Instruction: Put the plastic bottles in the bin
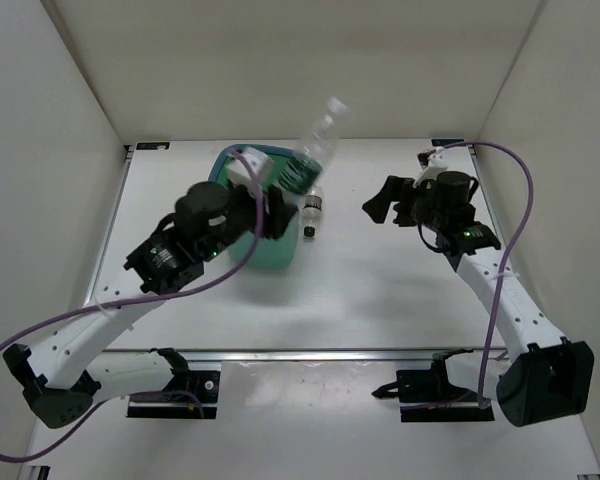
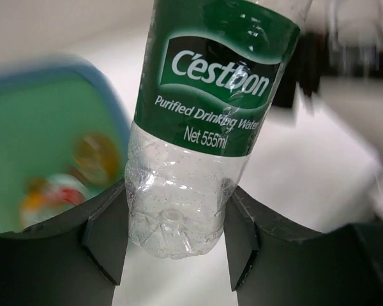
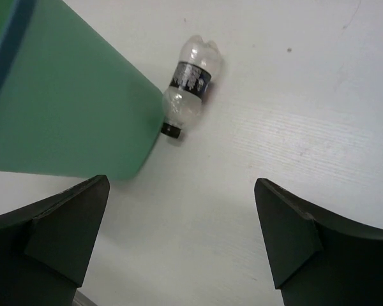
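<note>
My left pincer point(image 2: 175, 248) is clamped on the base of a clear bottle with a green label point(image 2: 207, 95). Both fingers point(image 2: 105, 245) press its ribbed bottom from either side. From above, that bottle tilts up and away toward the far right, held over the far right corner of the teal bin point(image 1: 270, 255), with its neck end highest. In my left wrist view the bin's blue rim and green inside sit to the left, blurred. Orange and red shapes lie down in it, but I cannot tell what they are.

My right pincer point(image 3: 182, 223) stands wide open and holds nothing, hanging above the white tabletop point(image 3: 306, 95) to the right of the bin. A small clear bottle with a dark label point(image 3: 190, 83) lies on its side on the tabletop. Its black cap is just beside the bin's right wall, and I cannot tell whether they touch.
</note>
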You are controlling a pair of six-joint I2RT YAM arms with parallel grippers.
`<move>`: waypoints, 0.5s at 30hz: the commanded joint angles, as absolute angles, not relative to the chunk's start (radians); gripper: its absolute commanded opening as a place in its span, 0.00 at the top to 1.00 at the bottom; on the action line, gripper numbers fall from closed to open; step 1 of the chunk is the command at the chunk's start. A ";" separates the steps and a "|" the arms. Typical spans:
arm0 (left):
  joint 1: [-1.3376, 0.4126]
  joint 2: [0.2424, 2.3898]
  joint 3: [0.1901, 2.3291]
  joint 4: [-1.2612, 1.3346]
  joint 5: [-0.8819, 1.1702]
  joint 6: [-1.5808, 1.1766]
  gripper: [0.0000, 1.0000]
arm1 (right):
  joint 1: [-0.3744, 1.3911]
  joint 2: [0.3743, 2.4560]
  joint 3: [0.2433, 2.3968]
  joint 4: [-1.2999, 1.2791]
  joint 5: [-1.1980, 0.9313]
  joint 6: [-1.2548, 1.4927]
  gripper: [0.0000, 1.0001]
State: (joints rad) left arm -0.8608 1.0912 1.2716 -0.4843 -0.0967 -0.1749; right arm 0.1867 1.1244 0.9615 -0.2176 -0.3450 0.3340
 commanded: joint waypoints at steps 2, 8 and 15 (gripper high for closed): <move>-0.720 1.057 1.228 -0.152 -0.405 -0.203 0.64 | 0.219 1.222 0.974 -0.173 -0.314 0.319 0.06; -0.614 1.156 1.175 -0.012 -0.424 -0.207 0.62 | 0.261 1.359 1.037 -0.114 -0.253 0.364 0.06; -0.552 1.181 1.172 -0.090 -0.413 -0.221 0.41 | 0.354 1.564 1.190 -0.066 -0.127 0.333 0.05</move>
State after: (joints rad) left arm -0.5724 1.2335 1.1751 -0.1005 -0.4049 -0.2043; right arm 0.3367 1.5345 1.1584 -0.1665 -0.1886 0.3363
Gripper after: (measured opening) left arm 0.638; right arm 0.947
